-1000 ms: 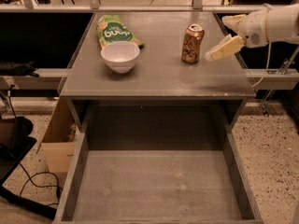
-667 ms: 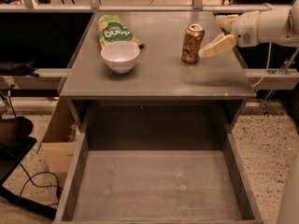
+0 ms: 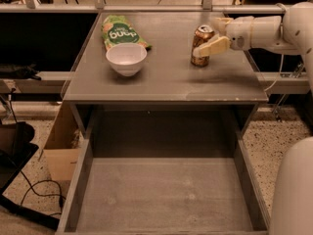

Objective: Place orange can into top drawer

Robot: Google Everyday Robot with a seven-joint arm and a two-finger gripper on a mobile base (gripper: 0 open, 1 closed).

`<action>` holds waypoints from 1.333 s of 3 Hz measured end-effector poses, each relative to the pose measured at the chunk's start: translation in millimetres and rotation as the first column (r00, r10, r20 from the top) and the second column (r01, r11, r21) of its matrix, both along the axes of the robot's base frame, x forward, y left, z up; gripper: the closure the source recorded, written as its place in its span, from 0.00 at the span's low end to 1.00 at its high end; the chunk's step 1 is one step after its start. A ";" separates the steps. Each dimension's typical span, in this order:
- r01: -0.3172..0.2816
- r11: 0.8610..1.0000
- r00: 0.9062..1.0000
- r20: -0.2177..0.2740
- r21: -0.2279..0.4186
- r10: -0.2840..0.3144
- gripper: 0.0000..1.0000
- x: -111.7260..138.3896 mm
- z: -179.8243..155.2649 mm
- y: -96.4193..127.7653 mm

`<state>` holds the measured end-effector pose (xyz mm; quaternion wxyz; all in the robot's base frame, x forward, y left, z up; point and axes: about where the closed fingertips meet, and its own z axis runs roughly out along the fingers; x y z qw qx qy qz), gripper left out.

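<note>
The orange can (image 3: 200, 44) stands upright on the grey tabletop (image 3: 166, 80), right of centre. My gripper (image 3: 214, 34) reaches in from the right at can height. It is open, with one pale finger (image 3: 211, 47) in front of the can's right side and the other (image 3: 221, 21) behind it. The can's right part lies between the fingers; they are not closed on it. The top drawer (image 3: 164, 195) is pulled out wide below the table's front edge, and its flat bottom is bare.
A white bowl (image 3: 126, 58) sits left of centre on the tabletop, with a green snack bag (image 3: 119, 33) behind it. A cardboard box (image 3: 61, 148) stands on the floor left of the drawer. Part of my white body (image 3: 293, 190) fills the lower right.
My gripper has moved left toward the can, from beside it to straddling its right side. The can, bowl and bag have not moved.
</note>
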<state>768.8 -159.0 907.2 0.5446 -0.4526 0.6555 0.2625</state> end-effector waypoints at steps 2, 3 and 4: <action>-0.003 1.000 1.000 -0.002 0.006 0.003 0.39 0.9 -1.2 1.9; -0.003 1.000 1.000 -0.002 0.006 0.003 0.62 0.9 -1.3 2.0; -0.003 1.000 1.000 -0.002 0.006 0.003 0.85 0.9 -1.3 2.0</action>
